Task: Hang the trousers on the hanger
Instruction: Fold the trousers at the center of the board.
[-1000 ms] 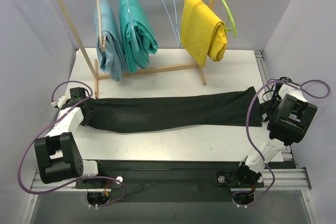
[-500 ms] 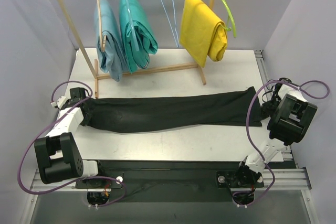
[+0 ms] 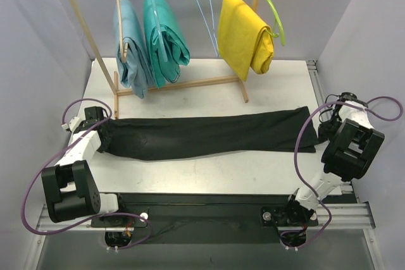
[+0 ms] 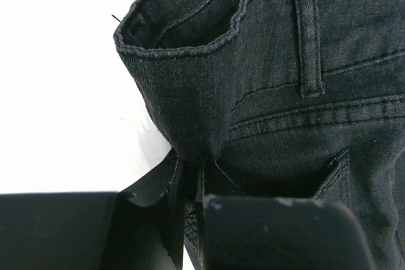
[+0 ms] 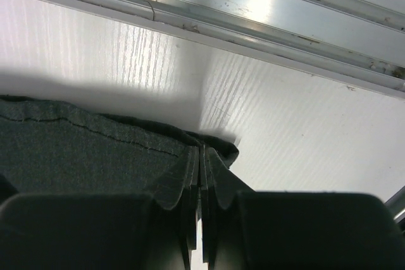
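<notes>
A white table [image 3: 209, 172] sits between plain pale grey walls [image 3: 38, 42]. A wooden garment rack [image 3: 196, 83] stands at its far side, and an aluminium rail [image 3: 312, 77] edges its right. Lighting is soft and even.

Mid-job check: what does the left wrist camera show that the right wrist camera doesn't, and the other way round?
Left wrist only: the waistband end of the trousers, with a belt loop, pinched in the left gripper. Right wrist only: a hemmed leg end pinched in the right gripper, and a metal rail along the edge of the table. Both: black fabric clamped tight, with white tabletop beneath.
</notes>
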{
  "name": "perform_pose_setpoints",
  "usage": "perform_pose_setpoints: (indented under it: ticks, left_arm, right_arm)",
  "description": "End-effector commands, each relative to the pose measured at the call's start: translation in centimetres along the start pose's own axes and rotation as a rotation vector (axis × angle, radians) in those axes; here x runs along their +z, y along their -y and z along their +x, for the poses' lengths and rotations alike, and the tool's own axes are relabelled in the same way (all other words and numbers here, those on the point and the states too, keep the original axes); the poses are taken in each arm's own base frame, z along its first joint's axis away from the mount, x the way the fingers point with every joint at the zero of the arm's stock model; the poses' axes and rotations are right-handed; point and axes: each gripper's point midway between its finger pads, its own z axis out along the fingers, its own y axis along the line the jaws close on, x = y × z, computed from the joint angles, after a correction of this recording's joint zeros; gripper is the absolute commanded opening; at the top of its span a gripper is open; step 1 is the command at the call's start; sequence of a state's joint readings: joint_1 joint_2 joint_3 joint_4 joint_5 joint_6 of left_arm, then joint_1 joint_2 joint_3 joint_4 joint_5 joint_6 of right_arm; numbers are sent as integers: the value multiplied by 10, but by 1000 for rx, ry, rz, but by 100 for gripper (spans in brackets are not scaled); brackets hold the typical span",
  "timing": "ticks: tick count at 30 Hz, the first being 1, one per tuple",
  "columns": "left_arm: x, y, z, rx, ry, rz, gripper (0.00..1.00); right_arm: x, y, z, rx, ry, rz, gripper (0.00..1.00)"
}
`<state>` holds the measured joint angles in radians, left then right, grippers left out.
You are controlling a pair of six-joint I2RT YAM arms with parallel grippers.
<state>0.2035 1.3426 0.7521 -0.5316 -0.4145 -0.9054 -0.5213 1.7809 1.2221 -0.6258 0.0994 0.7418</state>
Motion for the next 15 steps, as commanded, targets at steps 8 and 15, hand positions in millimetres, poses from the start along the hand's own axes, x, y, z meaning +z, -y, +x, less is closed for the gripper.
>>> perform_pose_setpoints:
  ticks: [8,15]
  left_arm:
    - [1,7,-10,-13,32,26,0]
    - [2,9,-13,-19,36,26,0]
  right_arm:
    - [-27,27,-8,27,46,45,0]
    - [-12,46,6,-6,22,127,0]
